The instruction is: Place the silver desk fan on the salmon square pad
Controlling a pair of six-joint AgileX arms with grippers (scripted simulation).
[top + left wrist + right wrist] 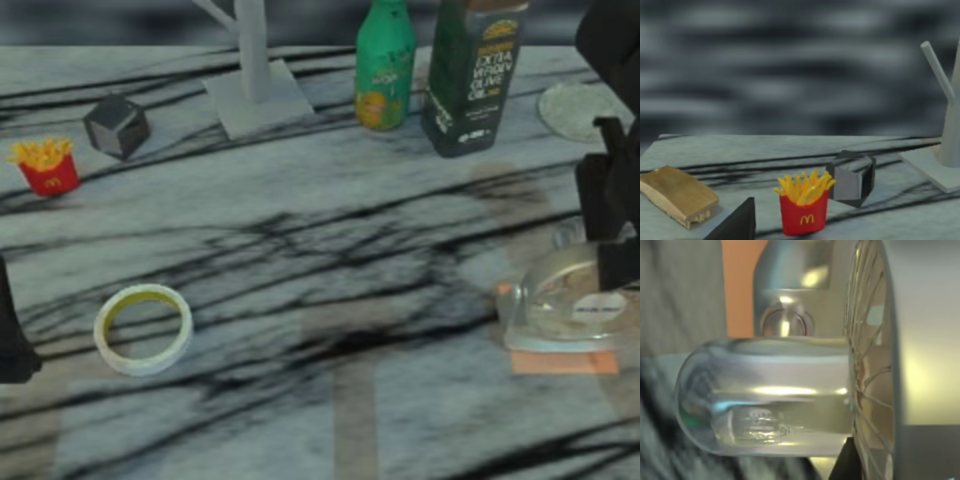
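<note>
1. Near edge of the table: marble-patterned, dark-veined, bare at front centre.
2. Front left: white-and-yellow tape ring lying flat, hollow middle showing only table.
3. Far left edge: left gripper parked, only a dark part in view; finger state impossible to tell.
4. Front right: salmon square pad flat on the table, with the silver desk fan on it, covering most of it; an orange strip exposed along the near side.
5. Fan up close in the right wrist view: clear cylindrical motor housing with rounded end, wire grille in a round ring, shiny reflections throughout.
6. Right gripper directly at the fan, dark fingers against its far-right side; held or merely touched, impossible to tell.
7. Mid left: red carton of fries, yellow fries standing up out of it; grey cube just beside.
8. Back row: white stand, green bottle, dark olive oil bottle, both upright; contents not visible.
9. Far right back: round grey disc.
10. Left wrist view only: tan bread-like slab on the table.
</note>
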